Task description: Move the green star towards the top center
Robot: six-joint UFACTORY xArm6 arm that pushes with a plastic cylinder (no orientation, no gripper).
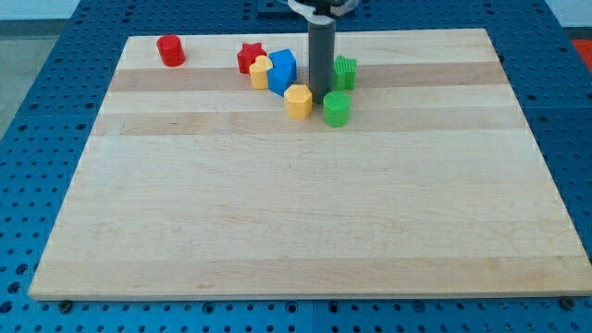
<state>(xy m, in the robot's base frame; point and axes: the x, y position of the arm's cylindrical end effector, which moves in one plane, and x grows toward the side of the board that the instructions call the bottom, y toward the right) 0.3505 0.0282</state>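
The green star lies near the view's top center on the wooden board, partly hidden by my rod. My tip rests on the board just left of and below the star, between the yellow hexagon block on its left and the green cylinder on its right. The tip is close to the star; whether it touches it cannot be told.
A blue block, a yellow block and a red star cluster left of my rod. A red cylinder stands at the view's top left. A blue perforated table surrounds the board.
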